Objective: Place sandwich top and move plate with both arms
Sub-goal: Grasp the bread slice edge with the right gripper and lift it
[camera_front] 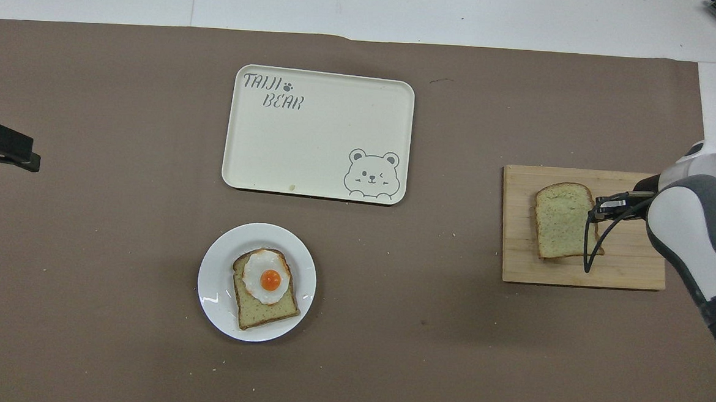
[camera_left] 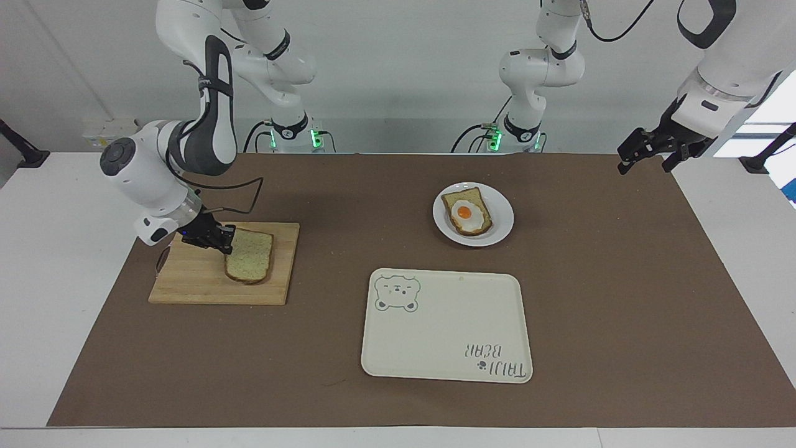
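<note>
The sandwich top (camera_left: 249,255) (camera_front: 560,219), a plain speckled slice, is tilted up off the wooden board (camera_left: 186,283) (camera_front: 630,264) at the right arm's end of the table. My right gripper (camera_left: 225,242) (camera_front: 596,208) is shut on the slice's edge. The white plate (camera_left: 501,221) (camera_front: 215,285) sits near the robots, bearing a bread slice with a fried egg (camera_left: 467,213) (camera_front: 266,279). My left gripper (camera_left: 643,152) (camera_front: 2,145) waits open in the air over the mat's edge at the left arm's end.
A cream bear-printed tray (camera_left: 448,326) (camera_front: 318,134) lies on the brown mat (camera_left: 622,280), farther from the robots than the plate.
</note>
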You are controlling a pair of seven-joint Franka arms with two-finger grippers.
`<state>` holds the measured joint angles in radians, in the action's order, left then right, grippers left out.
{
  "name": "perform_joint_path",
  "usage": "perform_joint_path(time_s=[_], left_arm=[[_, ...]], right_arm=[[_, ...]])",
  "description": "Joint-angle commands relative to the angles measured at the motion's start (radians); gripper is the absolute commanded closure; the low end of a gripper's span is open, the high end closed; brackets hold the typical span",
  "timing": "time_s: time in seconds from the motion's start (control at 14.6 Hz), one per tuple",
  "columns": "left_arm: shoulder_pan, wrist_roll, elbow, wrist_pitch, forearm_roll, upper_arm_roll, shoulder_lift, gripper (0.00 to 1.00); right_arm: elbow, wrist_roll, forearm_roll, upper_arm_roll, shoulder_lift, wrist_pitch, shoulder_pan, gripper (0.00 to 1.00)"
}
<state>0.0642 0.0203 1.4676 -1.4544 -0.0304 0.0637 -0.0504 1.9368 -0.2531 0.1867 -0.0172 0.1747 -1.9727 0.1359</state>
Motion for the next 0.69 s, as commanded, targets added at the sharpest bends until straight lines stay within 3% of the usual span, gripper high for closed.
perform_joint_path(time_s=[0.0,0.34,0.62], left_arm=[[-0.015,0.001,0.008,0.008,-0.013,-0.008,0.017,0.00],[-0.015,0.001,0.008,0.009,-0.013,-0.010,0.017,0.00],[-0.015,0.001,0.008,0.008,-0.013,-0.010,0.017,0.00]], right_arm=[[-0.053,-0.023,0.033,0.016,-0.009,0.116,0.002,1.00],[-0.059,-0.071,0.177,0.019,-0.035,0.215,-0.005,1.00],[-0.052,-0.029,0.236,0.019,-0.038,0.213,-0.103,1.00]])
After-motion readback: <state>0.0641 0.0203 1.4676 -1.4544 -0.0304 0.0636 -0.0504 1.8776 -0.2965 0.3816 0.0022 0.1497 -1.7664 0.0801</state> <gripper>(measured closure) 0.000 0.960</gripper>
